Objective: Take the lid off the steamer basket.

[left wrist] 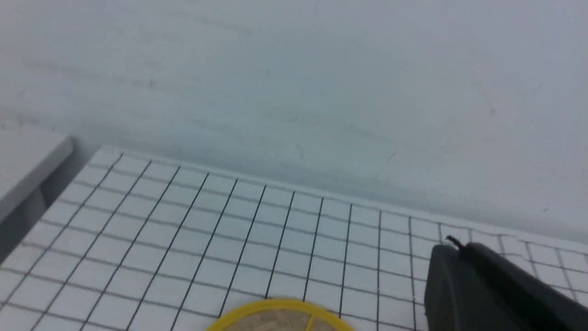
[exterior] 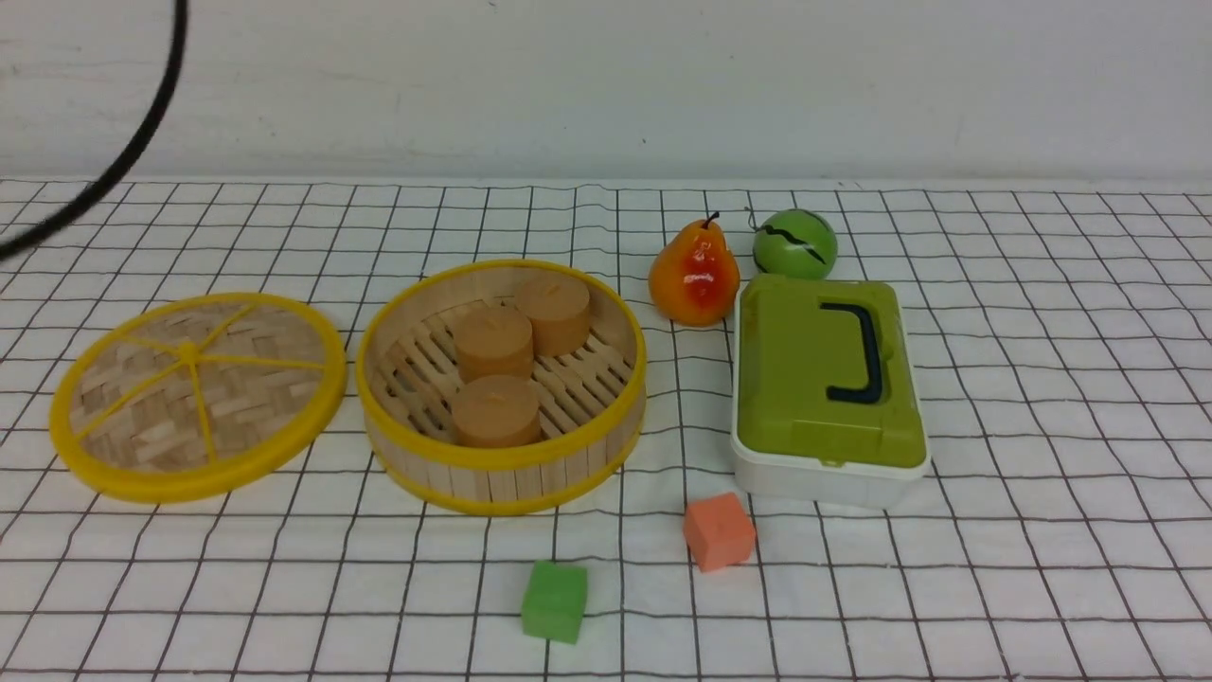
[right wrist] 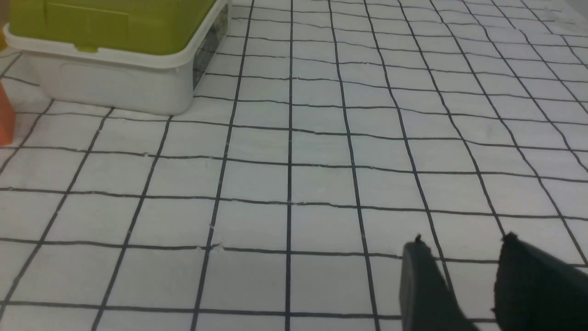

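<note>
three brown cylinders (exterior: 494, 409) sit in the open steamer basket (exterior: 502, 466) near the middle of the surface (exterior: 1042, 568). the lid (exterior: 199, 393) lies flat just beside it, toward the left edge. right fingers (right wrist: 425, 285) stand apart, holding nothing; of the left fingers (left wrist: 477, 285) i cannot tell.

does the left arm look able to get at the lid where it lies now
Probably yes. The lid lies flat on the cloth on the robot's left, beside the steamer basket, with nothing on it. The left wrist view shows its yellow rim close ahead across bare cloth.
</note>
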Controlling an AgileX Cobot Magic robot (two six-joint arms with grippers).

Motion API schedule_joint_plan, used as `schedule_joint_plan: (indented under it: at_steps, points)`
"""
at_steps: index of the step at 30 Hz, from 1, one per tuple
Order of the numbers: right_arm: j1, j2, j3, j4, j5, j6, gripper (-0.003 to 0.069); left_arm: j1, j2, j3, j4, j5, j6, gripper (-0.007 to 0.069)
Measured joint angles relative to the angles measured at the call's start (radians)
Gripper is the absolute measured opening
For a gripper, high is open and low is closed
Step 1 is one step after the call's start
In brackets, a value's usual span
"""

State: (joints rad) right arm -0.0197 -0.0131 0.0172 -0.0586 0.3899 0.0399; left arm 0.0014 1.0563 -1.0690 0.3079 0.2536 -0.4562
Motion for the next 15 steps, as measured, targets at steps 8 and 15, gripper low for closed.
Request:
schedule_joint_plan:
  at_steps: [8, 15]
  points:
    - [0.0, 0.0, 0.0, 0.0, 0.0, 0.0, 0.0239, 0.0, -0.357, 0.429, -0.125, -0.078, -0.014, -0.0013]
    - [0.0, 0.0, 0.0, 0.0, 0.0, 0.0, 0.0239, 0.0, -0.673, 0.648, -0.281, -0.076, -0.029, -0.0013]
